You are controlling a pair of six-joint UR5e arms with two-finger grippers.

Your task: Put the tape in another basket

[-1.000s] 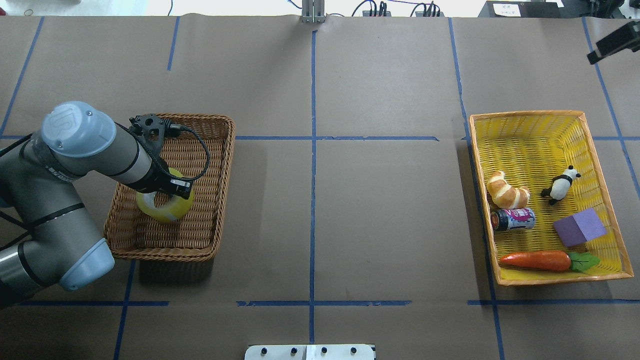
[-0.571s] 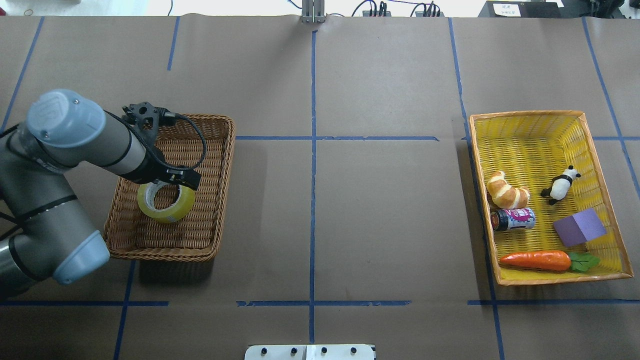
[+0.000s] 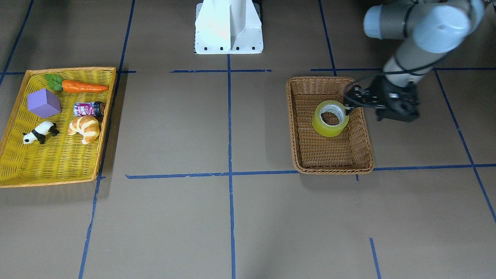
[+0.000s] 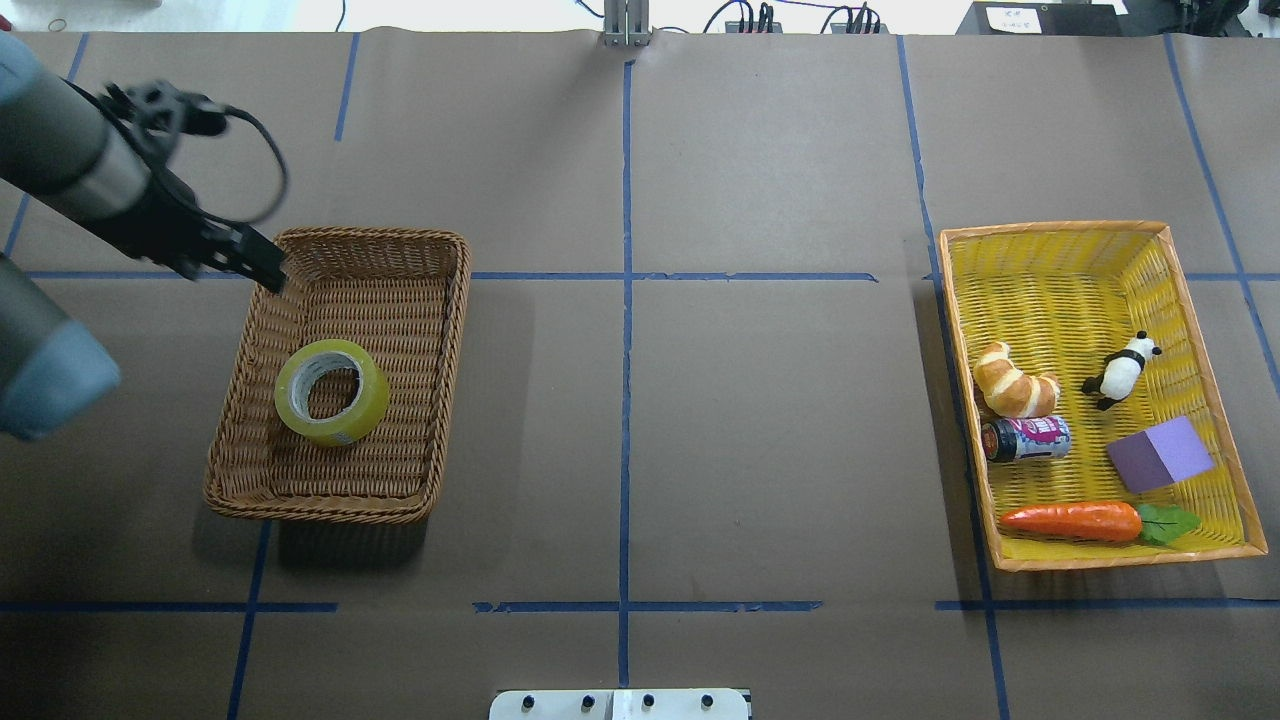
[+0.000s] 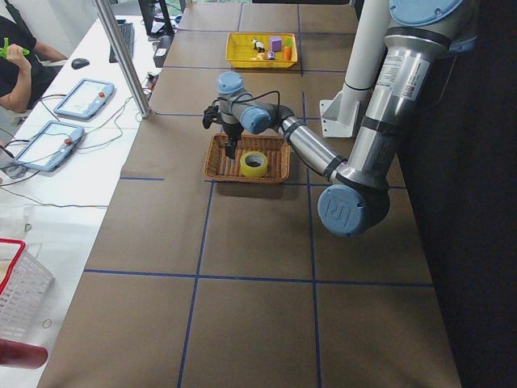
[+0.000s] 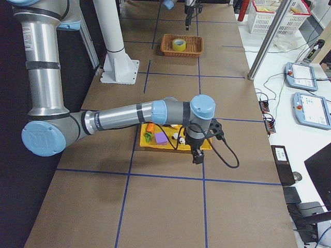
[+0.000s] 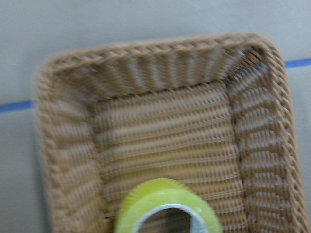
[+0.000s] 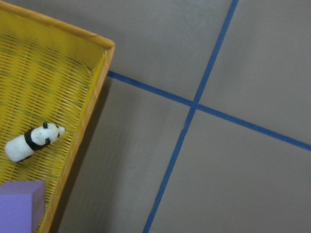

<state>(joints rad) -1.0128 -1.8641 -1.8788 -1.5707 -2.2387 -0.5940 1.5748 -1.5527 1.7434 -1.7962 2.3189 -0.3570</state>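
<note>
Pincer (image 4: 262, 270) of the left arm hangs above the far-left corner of the wicker basket (image 4: 455, 335) with nothing in it. Its jaws stand wide apart. The tape (image 4: 372, 400) lies below the pincer, nearer the robot and a little to its right. It rests flat on the basket floor with its core opening upward, clear of the walls and not touching the pincer. The roll is probably light and stiff, a ring that should not crush, though its glossy outer film may slip. The surest hold looks to be across the wall, one finger inside the grey-white core and one outside. Far to the right, the right pincer (image 6: 197, 155) hangs beside the yellow tray (image 4: 1050, 228), its state unclear.
</note>
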